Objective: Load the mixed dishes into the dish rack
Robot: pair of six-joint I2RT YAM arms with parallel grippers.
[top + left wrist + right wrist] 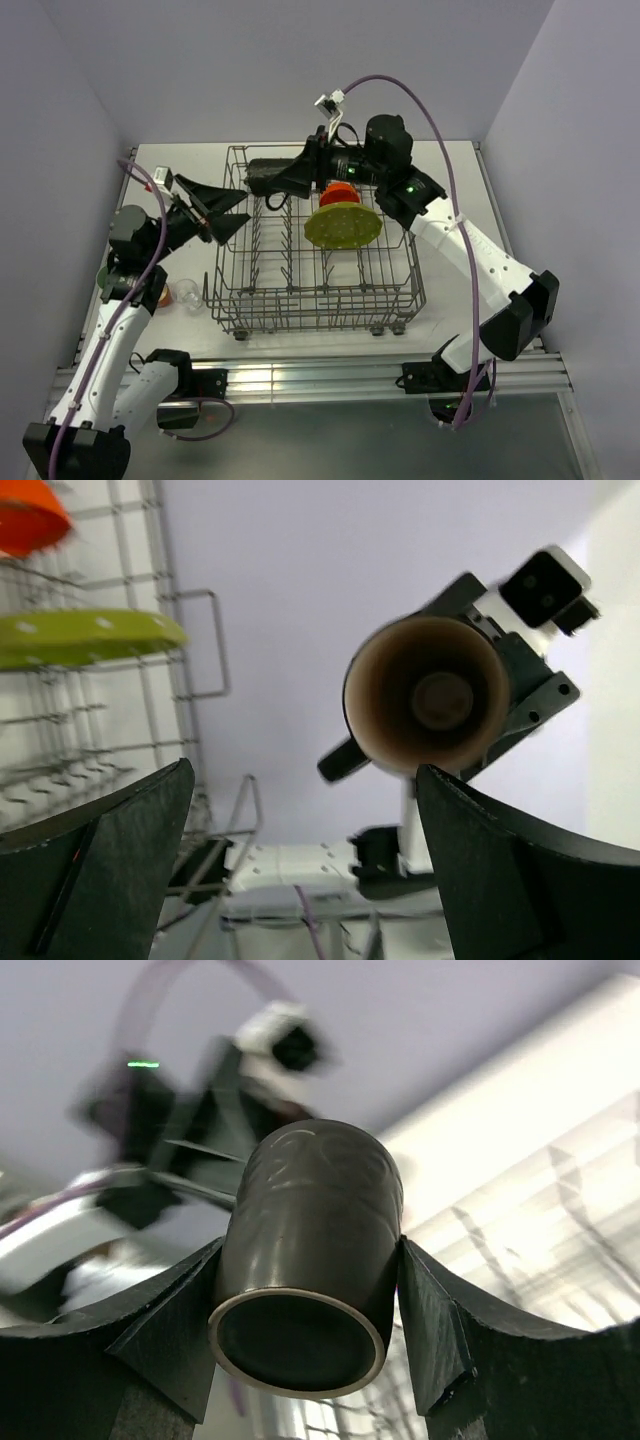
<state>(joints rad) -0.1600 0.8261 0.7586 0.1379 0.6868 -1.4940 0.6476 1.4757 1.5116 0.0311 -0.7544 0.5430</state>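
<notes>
Right end effector (285, 178) pinches the mug (258, 176) sideways over the rack (300, 296) (likely for mouth-down tipping); left end effector (240, 208) hangs spread, empty.

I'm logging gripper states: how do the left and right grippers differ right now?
The right gripper is shut on the dark brown mug; the left gripper is open and empty. The right gripper hangs over the dish rack's far left part; the left gripper sits at the rack's left edge. Both are raised and point toward each other.
</notes>
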